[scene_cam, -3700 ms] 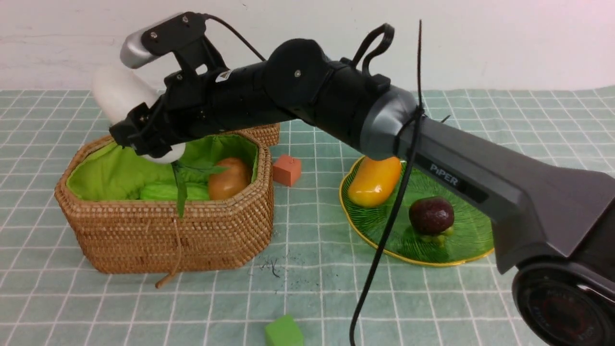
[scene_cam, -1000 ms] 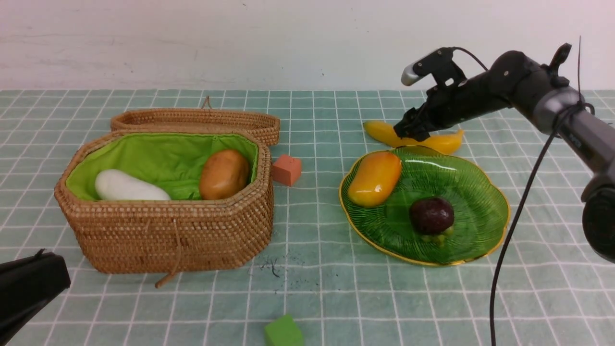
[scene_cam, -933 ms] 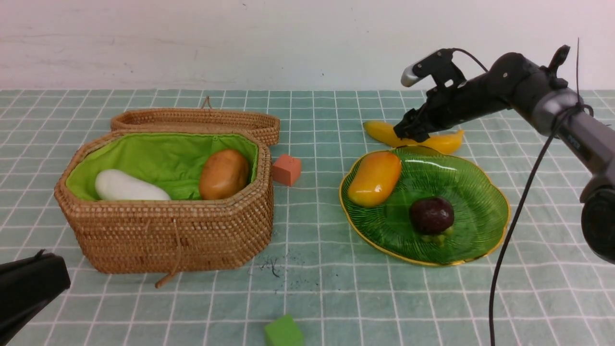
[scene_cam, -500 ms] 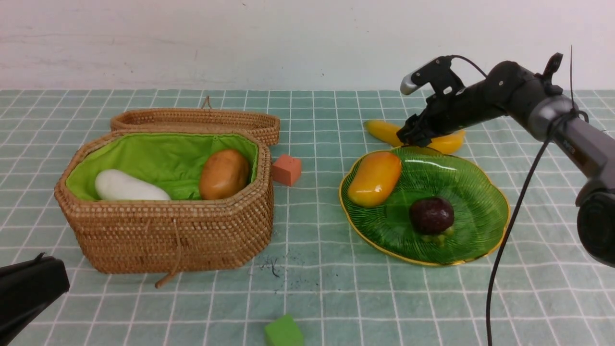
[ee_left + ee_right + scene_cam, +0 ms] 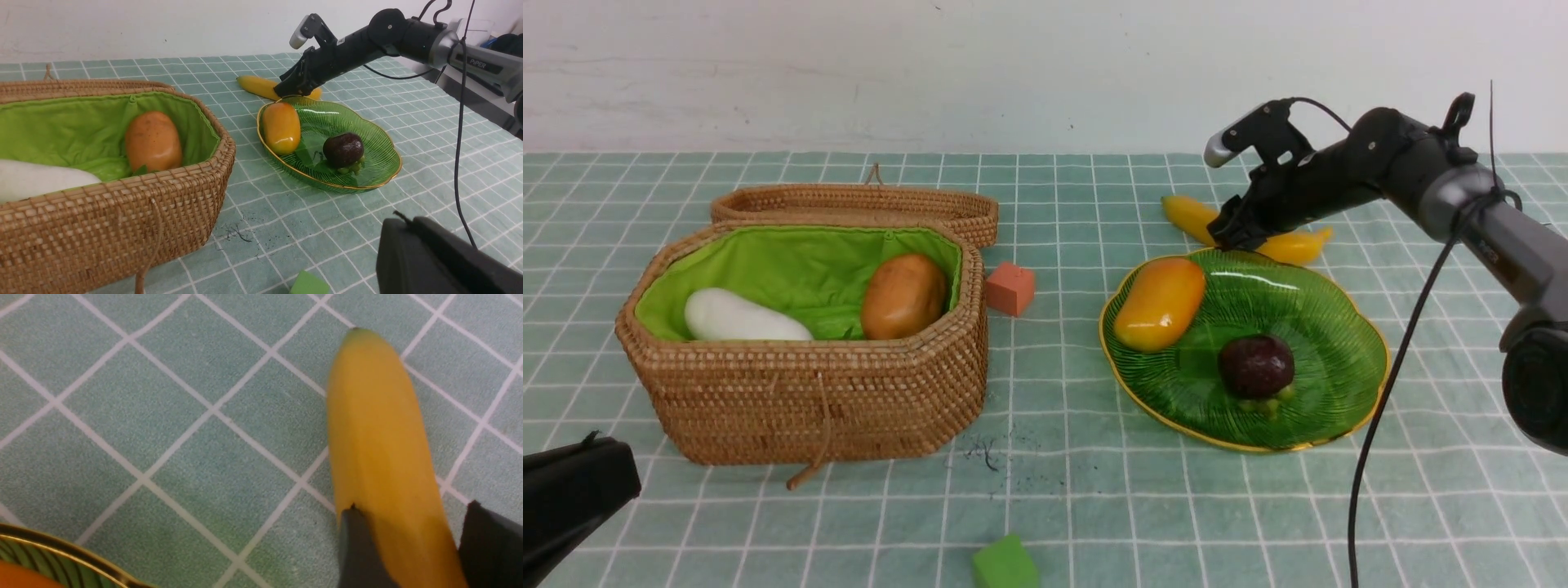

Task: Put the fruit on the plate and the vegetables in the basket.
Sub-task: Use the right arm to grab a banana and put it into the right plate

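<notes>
Banana [image 5: 1290, 242]: mid-section hidden behind right gripper [image 5: 1232, 237] in front view. Green cube [image 5: 1005, 563]: cut by frame edge. Left gripper: jaws partly out of shot. Radish [image 5: 36, 179]: partly cropped, wrist cam.

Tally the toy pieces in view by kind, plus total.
Fruit: 3 — orange-yellow oval mango, long yellow banana, round dark purple mangosteen
Vegetables: 2 — white stubby radish, orange-brown lumpy piece
Cubes: 2 — orange, green
Total: 7

A teal checked cloth [image 5: 1062, 490] is covering my worktop. A small orange cube [image 5: 1010, 288] is sitting on it well ahead of me, and a small green cube [image 5: 1005, 563] is lying near me at the cloth's front edge. A white wall [image 5: 931, 73] is standing behind.
</notes>
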